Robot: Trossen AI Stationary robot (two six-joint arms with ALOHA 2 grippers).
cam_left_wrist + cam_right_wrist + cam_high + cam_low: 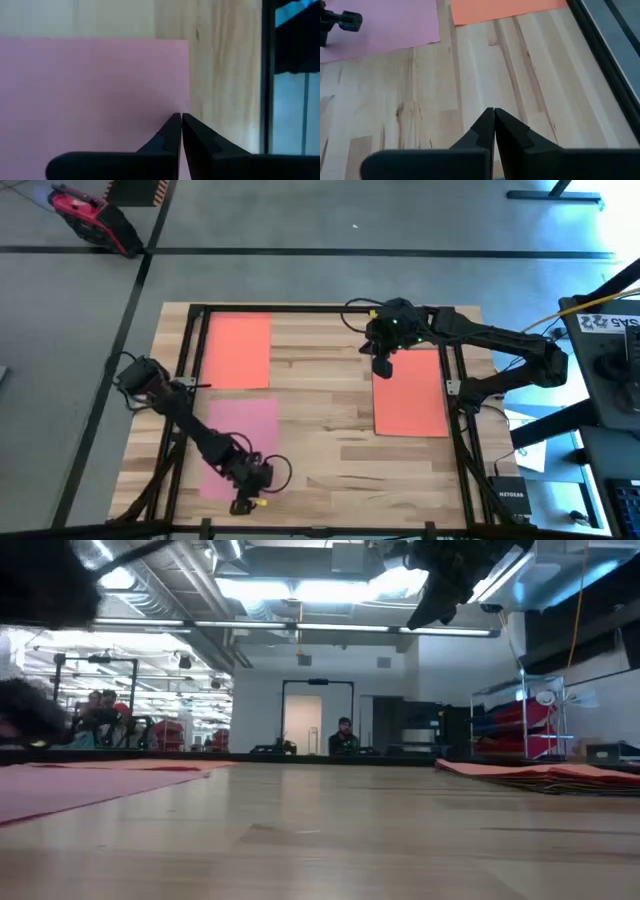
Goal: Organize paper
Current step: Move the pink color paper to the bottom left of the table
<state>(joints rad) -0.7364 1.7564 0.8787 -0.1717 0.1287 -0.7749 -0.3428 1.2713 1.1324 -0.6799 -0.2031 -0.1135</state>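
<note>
Left gripper, jaws clenched empty, sits over pink sheet; right gripper, clenched too, hovers off orange stack. Risk: closed tips could drag or crease thin paper.

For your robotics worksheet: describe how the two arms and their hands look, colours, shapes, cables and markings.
Both arms are dark, jointed and slim. The left hand carries a small yellow mark at its end; the right hand shows a small green light on its wrist. Thin dark cables loop beside each arm. The wrist views show tapered black fingers.
</note>
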